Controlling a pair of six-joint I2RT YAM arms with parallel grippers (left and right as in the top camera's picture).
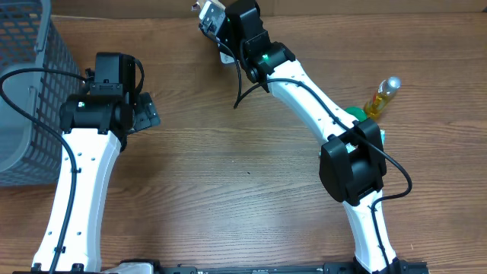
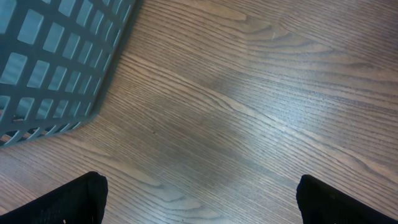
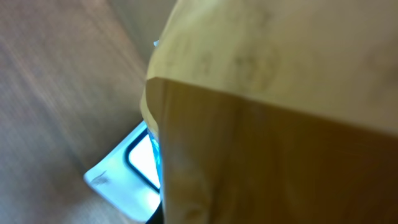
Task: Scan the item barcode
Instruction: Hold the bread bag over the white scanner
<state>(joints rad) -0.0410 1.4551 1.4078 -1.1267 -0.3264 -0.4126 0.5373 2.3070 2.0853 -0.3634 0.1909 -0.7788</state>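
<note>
Tan item tilted over white scanner, window lit.

Overhead looks straight down; left wrist shares the basket, right crowds the item.

basket far left | bottle right | item over scanner, rear
</note>
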